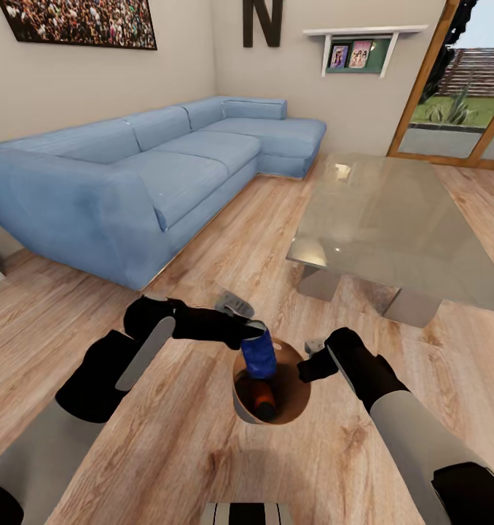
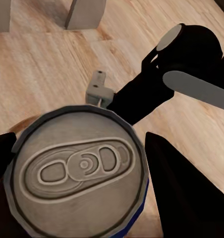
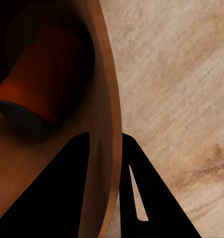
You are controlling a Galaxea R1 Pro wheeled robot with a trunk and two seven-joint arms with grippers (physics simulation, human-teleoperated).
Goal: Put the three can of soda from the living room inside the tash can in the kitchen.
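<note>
Left claw [image 1: 253,337] is clamped on the blue soda can [image 1: 259,357], hanging it right over the mouth of the trash can [image 1: 296,397] for a clean drop. Right claw [image 1: 310,364] pinches the bin's rim, fingers [image 3: 141,198] either side of the wall, steadying it. 1 orange can [image 3: 45,89] lies inside, here by the sofa [image 1: 152,175].

The right claw [image 3: 106,163] pinches the bin's rim [image 3: 108,109]; an orange can [image 3: 45,84] lies inside.
</note>
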